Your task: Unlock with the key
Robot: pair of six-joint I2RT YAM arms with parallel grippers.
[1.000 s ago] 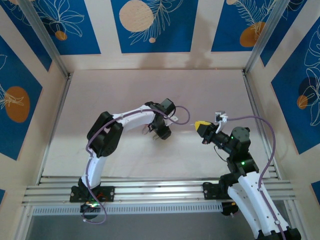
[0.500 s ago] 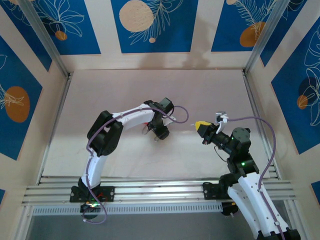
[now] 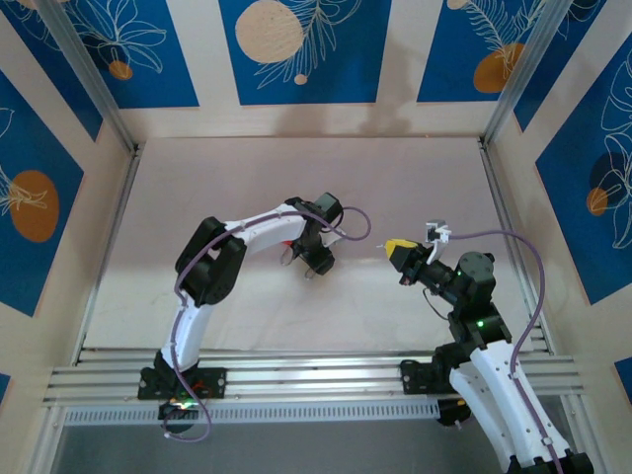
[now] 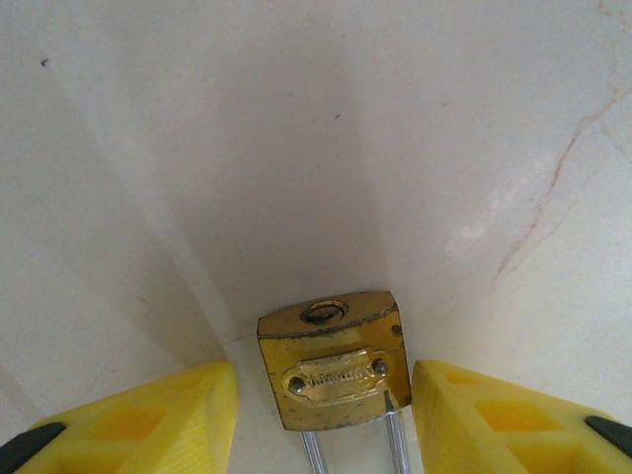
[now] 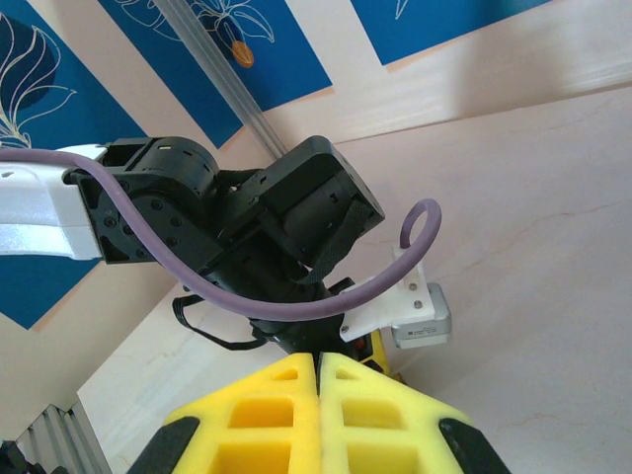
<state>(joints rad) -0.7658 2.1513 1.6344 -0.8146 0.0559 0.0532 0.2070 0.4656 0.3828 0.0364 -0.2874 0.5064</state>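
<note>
step: seating small brass padlock [image 4: 334, 357] with steel shackle [image 4: 313, 456] in left gripper [image 3: 314, 261], ahead of keying
how: close evenly on flat sides, body centred; aim keyhole [image 4: 324, 312], at padlock's 12 o'clock end, toward right gripper [image 5: 318, 393], which sits at 3 o'clock in top view; avoid shackle at 6 o'clock
left jaws: roughly half spread, straddling padlock; 3 o'clock yellow finger [image 4: 494, 420] touching or just beside body, sliver of gap at 9 o'clock; not clamped
right jaws: clenched, yellow fingers [image 5: 267, 405] pressed flat together, pointing at left wrist
tiny flat silvery key: too small to locate; maybe pinched between right fingers, cannot tell
risk: padlock likely twists under key push if loose
</note>
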